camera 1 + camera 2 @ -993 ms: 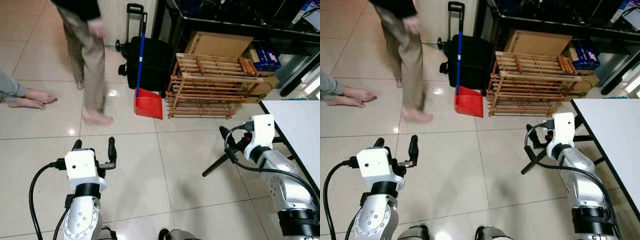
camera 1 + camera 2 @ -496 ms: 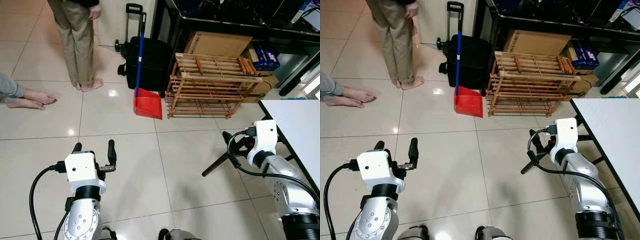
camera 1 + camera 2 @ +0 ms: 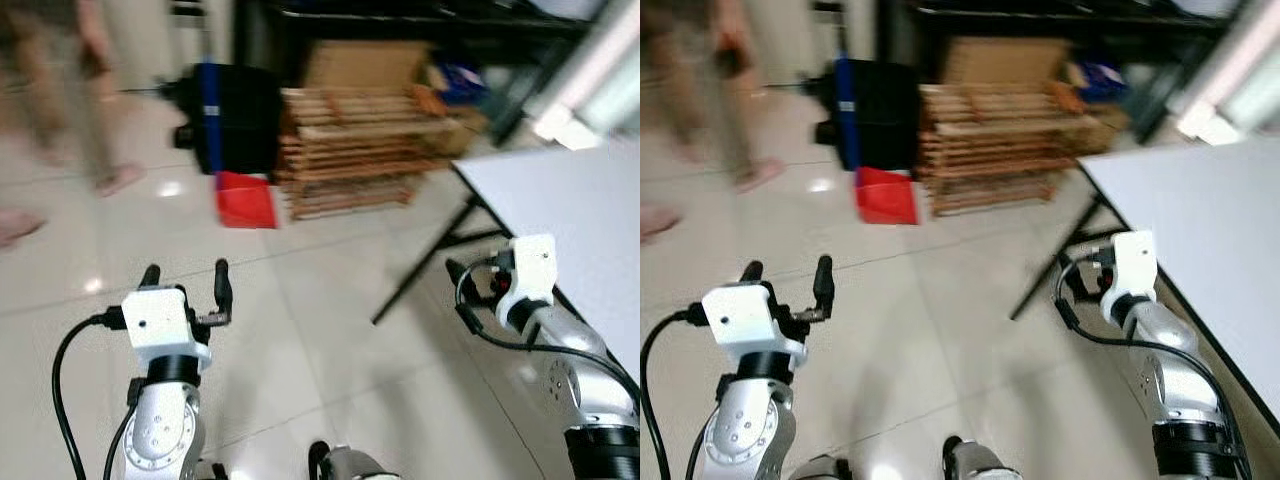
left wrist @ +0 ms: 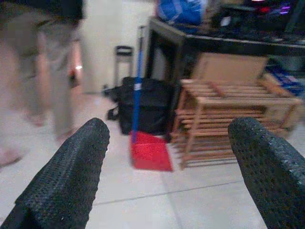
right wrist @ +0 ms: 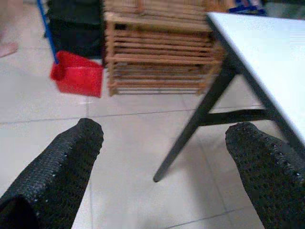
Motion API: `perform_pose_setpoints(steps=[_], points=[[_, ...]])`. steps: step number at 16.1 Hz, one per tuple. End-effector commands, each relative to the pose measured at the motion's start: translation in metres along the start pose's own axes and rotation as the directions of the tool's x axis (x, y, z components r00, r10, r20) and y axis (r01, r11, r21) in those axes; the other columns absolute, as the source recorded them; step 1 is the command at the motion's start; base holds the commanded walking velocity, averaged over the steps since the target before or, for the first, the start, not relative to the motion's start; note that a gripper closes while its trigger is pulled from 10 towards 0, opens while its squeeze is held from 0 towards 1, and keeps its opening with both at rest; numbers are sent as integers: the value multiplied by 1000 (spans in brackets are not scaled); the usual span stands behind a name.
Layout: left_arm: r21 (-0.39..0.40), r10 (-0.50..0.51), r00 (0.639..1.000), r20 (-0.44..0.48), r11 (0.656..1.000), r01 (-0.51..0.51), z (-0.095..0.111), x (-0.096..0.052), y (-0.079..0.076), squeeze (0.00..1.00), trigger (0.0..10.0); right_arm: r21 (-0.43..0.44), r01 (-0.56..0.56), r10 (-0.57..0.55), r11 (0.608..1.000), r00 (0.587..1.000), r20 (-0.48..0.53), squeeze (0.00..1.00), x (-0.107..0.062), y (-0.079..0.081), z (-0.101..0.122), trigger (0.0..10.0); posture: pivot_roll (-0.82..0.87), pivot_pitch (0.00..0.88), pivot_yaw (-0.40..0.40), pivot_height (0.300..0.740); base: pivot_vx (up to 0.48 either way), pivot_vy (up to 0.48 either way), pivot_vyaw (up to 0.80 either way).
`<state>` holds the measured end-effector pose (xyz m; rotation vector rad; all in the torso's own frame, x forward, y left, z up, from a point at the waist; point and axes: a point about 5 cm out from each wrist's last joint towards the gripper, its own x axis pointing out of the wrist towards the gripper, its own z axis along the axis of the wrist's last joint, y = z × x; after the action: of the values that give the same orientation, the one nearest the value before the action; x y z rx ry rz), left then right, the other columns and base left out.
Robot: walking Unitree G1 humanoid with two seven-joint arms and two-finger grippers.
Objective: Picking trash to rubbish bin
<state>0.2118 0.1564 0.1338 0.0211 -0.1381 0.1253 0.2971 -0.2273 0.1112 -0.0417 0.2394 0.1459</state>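
Ahead on tiled floor [image 3: 300, 330], head views, blurred: left gripper [image 3: 185, 285] and right gripper [image 3: 1072, 285] raised, nothing held; no trash or bin identifiable.
Left wrist view: fingers [image 4: 66, 176] spread, released; red dustpan [image 4: 150, 152] ahead.
Right wrist view: fingers [image 5: 57, 171] released; bench [image 5: 257, 52] beside.
Judgement: task at search stage, all steps remaining.

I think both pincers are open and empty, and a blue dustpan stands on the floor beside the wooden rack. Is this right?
Not fully. The dustpan is red, as the right wrist view shows; its handle is blue. It stands beside the wooden rack, and the left pincer and right pincer are open and empty.
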Motion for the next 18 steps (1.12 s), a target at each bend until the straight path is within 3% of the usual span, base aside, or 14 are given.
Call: perform_pose_setpoints(steps=[1,4,11,18], points=[[4,-4,1000,2,1000,4,3,0,-2,0,10000,2,2,-2,1000,1000,22,0,0,1,8,10000,-156,142,-141,740,0,0,-750],[26,9,999,53,1000,-10,14,5,0,0,10000,26,-60,56,998,990,126,0,6,20,39,10000,-147,137,-138,740,0,0,-767],[64,107,979,174,991,-119,37,17,16,0,10000,40,-44,30,998,950,311,0,10,27,89,10000,-143,123,-125,740,0,0,-764],[117,121,972,201,982,-146,38,29,26,0,10000,80,8,-30,997,961,277,0,12,24,71,10000,-112,82,-103,740,0,0,-738]])
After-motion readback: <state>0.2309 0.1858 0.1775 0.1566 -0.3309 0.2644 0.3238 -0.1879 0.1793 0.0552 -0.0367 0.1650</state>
